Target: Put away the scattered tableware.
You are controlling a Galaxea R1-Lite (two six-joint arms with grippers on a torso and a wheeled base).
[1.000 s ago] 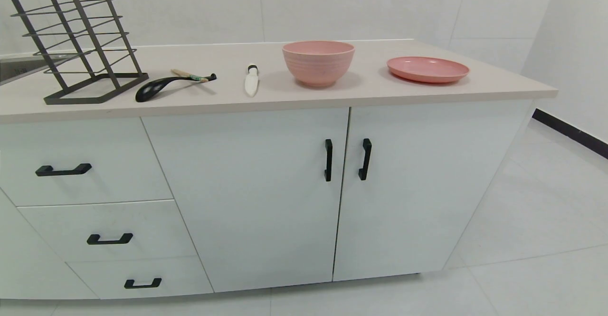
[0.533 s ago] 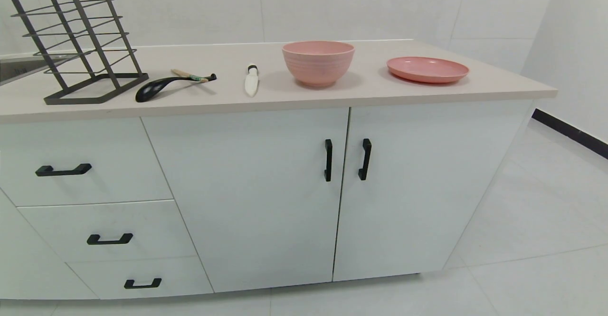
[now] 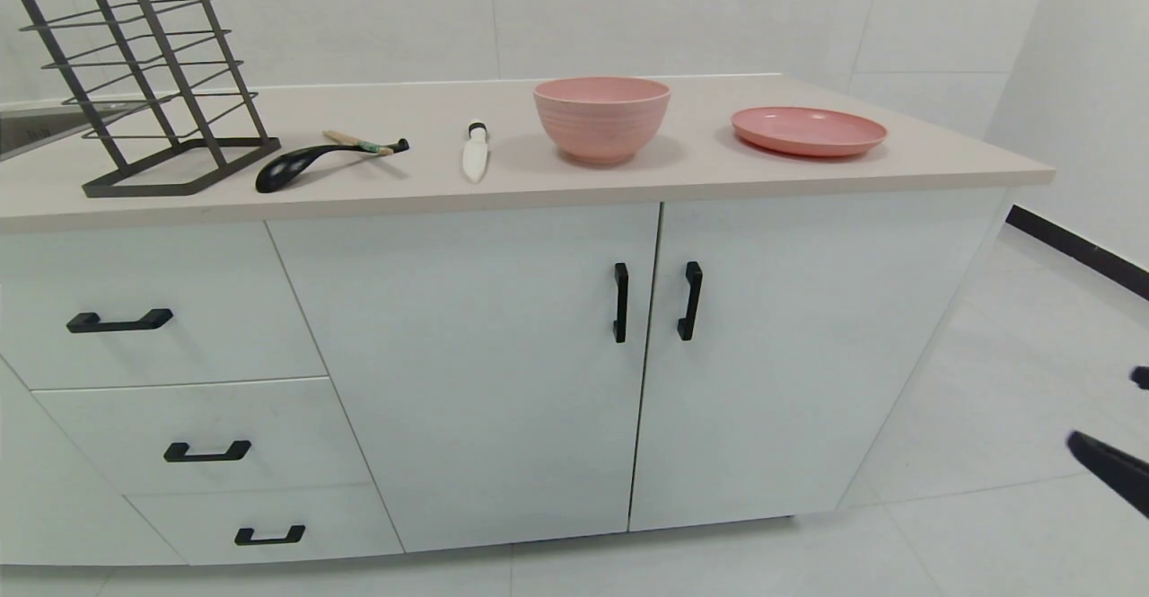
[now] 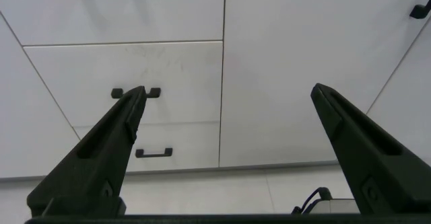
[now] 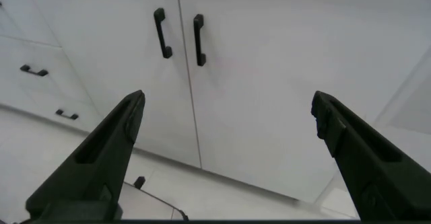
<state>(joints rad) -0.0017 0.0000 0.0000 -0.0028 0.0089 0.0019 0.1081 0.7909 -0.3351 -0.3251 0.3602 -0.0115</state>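
On the countertop point(image 3: 431, 188) lie a pink bowl point(image 3: 601, 117), a flat pink plate point(image 3: 808, 130), a white knife point(image 3: 475, 153), a black spoon point(image 3: 296, 164) and a wooden stick point(image 3: 357, 142) resting across the spoon's handle. My right gripper point(image 3: 1122, 417) is low at the right edge, well below the counter and off the cabinet's right end, open and holding nothing. In the right wrist view the right gripper point(image 5: 227, 109) faces the cabinet doors. My left gripper point(image 4: 225, 99) stands open and empty before the lower drawers.
A black wire rack point(image 3: 144, 76) stands at the counter's left, beside a sink edge point(image 3: 27, 126). Below are two closed doors with black handles point(image 3: 619, 302) and three closed drawers point(image 3: 179, 346). Open tiled floor point(image 3: 1005, 399) lies to the right.
My right gripper's fingertips have come into the head view at the right edge. The tableware on the counter has not moved.
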